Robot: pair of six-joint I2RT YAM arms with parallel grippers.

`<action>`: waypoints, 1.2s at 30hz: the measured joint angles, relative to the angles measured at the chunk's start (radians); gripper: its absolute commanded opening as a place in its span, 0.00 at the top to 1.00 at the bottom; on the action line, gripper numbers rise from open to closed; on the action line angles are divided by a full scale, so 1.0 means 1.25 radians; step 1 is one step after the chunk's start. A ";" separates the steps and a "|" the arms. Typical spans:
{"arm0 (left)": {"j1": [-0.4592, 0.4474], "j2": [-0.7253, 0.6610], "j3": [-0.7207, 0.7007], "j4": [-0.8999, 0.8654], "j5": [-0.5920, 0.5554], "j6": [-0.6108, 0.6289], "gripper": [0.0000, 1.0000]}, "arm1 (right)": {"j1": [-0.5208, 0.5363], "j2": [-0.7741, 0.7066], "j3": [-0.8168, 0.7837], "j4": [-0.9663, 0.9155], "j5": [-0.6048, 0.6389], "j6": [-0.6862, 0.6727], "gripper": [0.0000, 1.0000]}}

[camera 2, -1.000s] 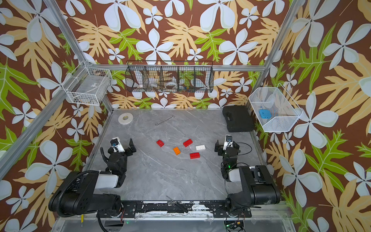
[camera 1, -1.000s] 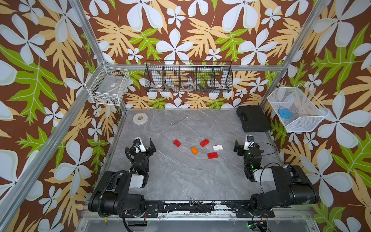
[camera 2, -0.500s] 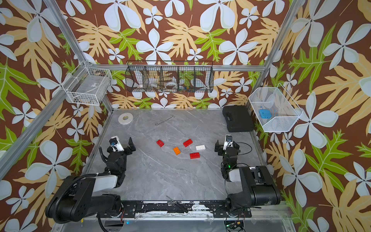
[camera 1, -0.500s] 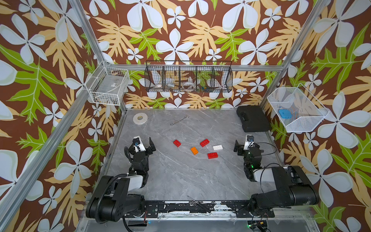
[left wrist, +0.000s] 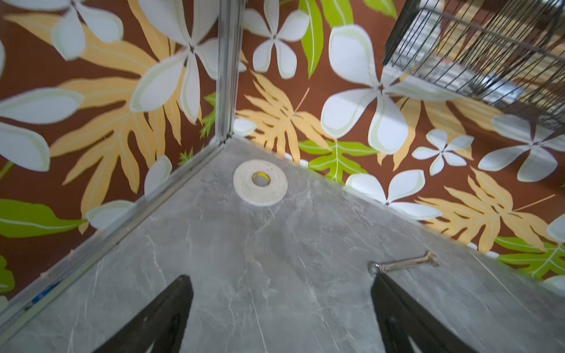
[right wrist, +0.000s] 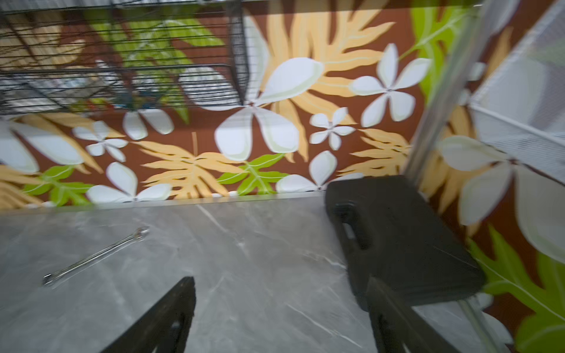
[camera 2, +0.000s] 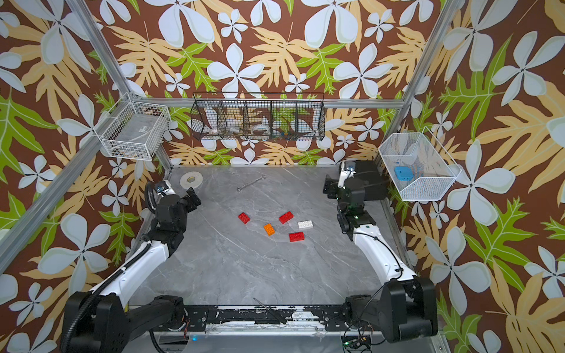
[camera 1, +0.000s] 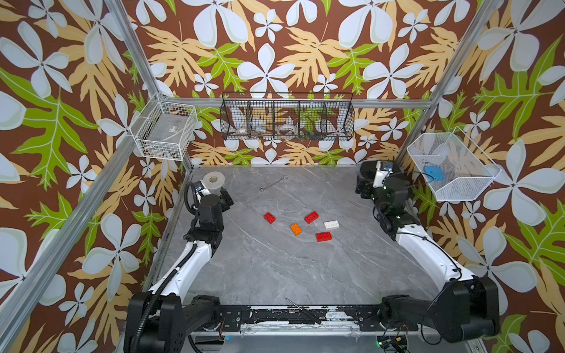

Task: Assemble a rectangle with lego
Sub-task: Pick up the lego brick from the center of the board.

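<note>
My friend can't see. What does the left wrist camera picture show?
A white tape roll lies flat on the grey table near the corner of the flowery walls. A wrench lies there too, and the open left gripper holds nothing.

Open table [camera 1: 260, 269] rings the bricks [camera 1: 295, 229] — wrench [camera 1: 273, 183], tape roll [camera 1: 214, 178] and a seemingly low black case [right wrist: 403, 232] line the far edge.
</note>
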 measured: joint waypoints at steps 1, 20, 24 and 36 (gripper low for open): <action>0.000 0.014 0.022 -0.045 0.017 -0.013 0.16 | 0.027 0.020 0.038 -0.034 -0.009 0.006 0.12; 0.000 0.023 0.068 -0.352 0.287 -0.103 0.22 | 0.379 0.758 0.830 -0.511 -0.152 -0.065 0.20; 0.000 0.001 0.042 -0.359 0.305 -0.099 0.22 | 0.423 0.852 0.933 -0.578 -0.151 -0.088 0.21; 0.000 -0.028 0.007 -0.365 0.337 -0.092 0.22 | 0.449 0.959 1.030 -0.672 -0.133 -0.099 0.23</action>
